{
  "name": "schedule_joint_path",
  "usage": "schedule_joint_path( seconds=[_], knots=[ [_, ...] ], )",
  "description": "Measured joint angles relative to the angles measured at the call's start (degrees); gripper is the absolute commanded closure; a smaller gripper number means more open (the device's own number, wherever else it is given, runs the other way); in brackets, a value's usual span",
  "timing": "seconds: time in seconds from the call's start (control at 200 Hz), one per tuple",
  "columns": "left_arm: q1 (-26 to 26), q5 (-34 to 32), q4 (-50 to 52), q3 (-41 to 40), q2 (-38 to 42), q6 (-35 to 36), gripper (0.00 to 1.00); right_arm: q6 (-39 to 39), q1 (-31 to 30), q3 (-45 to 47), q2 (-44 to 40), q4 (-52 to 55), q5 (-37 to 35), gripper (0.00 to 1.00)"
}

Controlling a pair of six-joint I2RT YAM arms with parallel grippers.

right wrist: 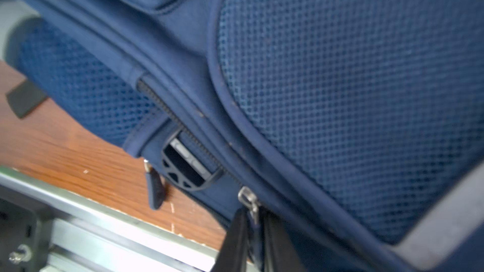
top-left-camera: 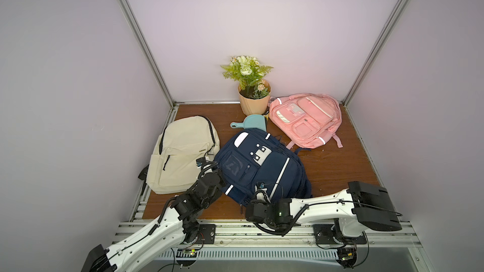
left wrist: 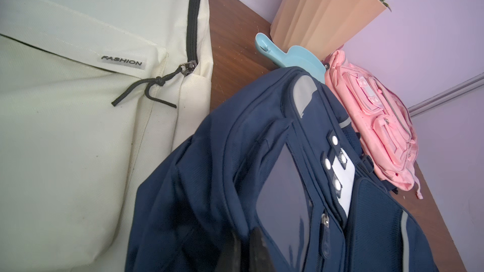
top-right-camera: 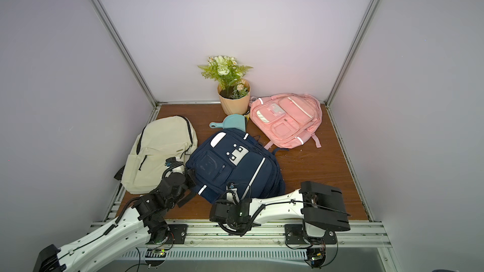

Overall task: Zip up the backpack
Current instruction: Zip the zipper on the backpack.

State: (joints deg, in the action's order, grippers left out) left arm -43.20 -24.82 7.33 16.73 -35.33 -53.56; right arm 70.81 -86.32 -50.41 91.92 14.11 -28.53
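Navy backpack (top-left-camera: 262,168) lay flat, face up, mid-table (top-left-camera: 340,174), between the cream backpack (top-left-camera: 180,153) and the pink backpack (top-left-camera: 306,119), touching the cream one at its left side. The blue dustpan (top-left-camera: 248,122) sat just beyond its far edge.

Right gripper (right wrist: 253,217) was at the pack's near side edge, jaws pressed together with the zipper pull (right wrist: 248,200) pinched between them. The zipper track (right wrist: 167,111) ran away from it along the side; a black plastic buckle sat beside it on the outside, and that stretch looked unzipped. A second pull (right wrist: 154,189) dangled free just beside it.

Left gripper (left wrist: 246,247) was closed at the pack's near-left corner, apparently clamped on a fold of navy fabric; the exact hold was hard to see.

Step in hand, as judged: drag the slider along the track. To do it well, the left hold should act as an anchor so the track goes taut. The pull should run in line with the teeth, not outward, and follow the curve round the corner slowly. The edge flap risked catching in the slider.

Orientation: long axis ran mostly left-to-right, slanted from far left to near right. One end pointed left toward the cream backpack, and the other pointed to the right.
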Motion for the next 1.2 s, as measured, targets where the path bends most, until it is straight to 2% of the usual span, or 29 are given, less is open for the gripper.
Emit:
schedule_joint_path(
  seconds=[0.09,0.25,0.36,0.475,0.555,0.696,0.851,0.886,0.941,1.066,1.201],
  knots=[
    [-0.13,-0.85,1.92,3.69,-1.75,1.95,1.0,-0.66,0.04,-0.02,-1.09,0.28,-0.83,1.0],
    [0.92,-2.03,4.59,11.67,-6.32,6.71,1.0,-0.96,0.04,-0.26,-3.39,1.03,-2.97,1.0],
    [2.69,-2.47,5.16,13.16,-7.61,8.72,1.0,-0.96,0.04,-0.26,-4.76,1.53,-3.65,1.0],
    [10.51,1.73,5.38,13.18,-8.94,11.39,1.0,-0.46,-0.04,2.58,-7.8,1.42,-3.74,1.0],
    [14.19,3.72,5.55,13.22,-10.21,12.37,1.0,0.15,-0.24,4.17,-9.97,1.55,-3.74,1.0],
    [17.94,6.45,5.84,13.79,-13.92,13.42,1.0,1.55,-0.39,6.75,-12.52,2.43,-3.76,1.0],
    [19.47,6.84,6.32,14.86,-17.64,13.44,0.99,1.38,-0.5,8.39,-14.1,2.49,-3.91,1.0],
    [19.58,6.86,6.54,15.13,-18.23,13.25,0.95,0.72,-0.52,8.26,-13.94,2.32,-3.98,1.0],
    [19.78,7.1,7.04,15.5,-18.86,12.66,0.82,-0.87,-0.55,7.3,-13.05,2.1,-4.2,1.0],
    [20.22,7.74,9.42,16.35,-18.71,10.19,0.63,-5.64,-0.94,3.15,-9.01,2.89,-4.5,1.0],
    [16.44,8.72,11.85,14.67,-12.44,5.29,0.45,-10.47,-1.44,-0.17,-5.49,2.38,-4.63,1.0]
  ],
)
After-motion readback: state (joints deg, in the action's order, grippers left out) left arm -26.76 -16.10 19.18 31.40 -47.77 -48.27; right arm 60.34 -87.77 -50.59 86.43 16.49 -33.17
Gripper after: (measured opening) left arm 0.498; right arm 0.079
